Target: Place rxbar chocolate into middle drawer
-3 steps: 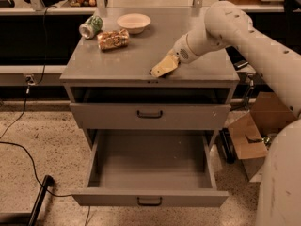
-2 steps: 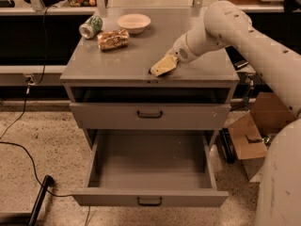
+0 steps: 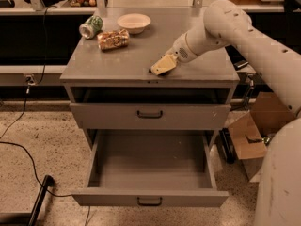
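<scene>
My gripper [image 3: 162, 65] rests low on the grey cabinet top [image 3: 113, 65], near its front edge and right of centre, with the white arm reaching in from the right. A small dark sliver [image 3: 152, 71] shows just under the gripper's tip. It may be the rxbar chocolate, but most of it is hidden and I cannot tell whether it is held. The open drawer [image 3: 150, 197] is the lowest one. It is pulled fully out below the gripper, and its grey inside holds nothing.
The drawer above [image 3: 149, 115] is shut. On the back left of the cabinet top lie a green can [image 3: 91, 26] on its side, a tan snack bag [image 3: 113, 39] and a white bowl [image 3: 134, 21]. A cardboard box [image 3: 249, 138] stands on the floor to the right and cables [image 3: 28, 149] run to the left.
</scene>
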Action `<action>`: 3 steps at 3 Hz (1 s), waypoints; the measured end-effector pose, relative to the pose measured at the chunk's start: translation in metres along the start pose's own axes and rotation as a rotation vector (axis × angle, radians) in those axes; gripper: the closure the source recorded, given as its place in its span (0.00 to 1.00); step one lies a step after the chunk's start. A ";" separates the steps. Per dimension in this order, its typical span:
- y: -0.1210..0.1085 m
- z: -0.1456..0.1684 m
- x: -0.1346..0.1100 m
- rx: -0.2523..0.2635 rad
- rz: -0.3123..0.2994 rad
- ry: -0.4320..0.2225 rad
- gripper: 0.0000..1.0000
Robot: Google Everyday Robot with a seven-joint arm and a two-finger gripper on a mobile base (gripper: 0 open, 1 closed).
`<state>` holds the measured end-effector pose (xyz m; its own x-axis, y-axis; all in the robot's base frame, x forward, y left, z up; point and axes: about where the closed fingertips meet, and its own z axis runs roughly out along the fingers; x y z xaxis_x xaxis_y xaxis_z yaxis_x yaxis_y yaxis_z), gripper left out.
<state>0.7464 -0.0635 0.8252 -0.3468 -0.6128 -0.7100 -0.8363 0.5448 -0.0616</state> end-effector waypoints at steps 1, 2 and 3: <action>0.000 0.000 0.000 0.000 0.000 0.000 1.00; 0.000 0.000 0.000 0.000 0.000 0.000 1.00; 0.000 0.000 0.000 0.000 0.000 0.000 1.00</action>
<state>0.7464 -0.0635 0.8258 -0.3468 -0.6129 -0.7100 -0.8364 0.5446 -0.0616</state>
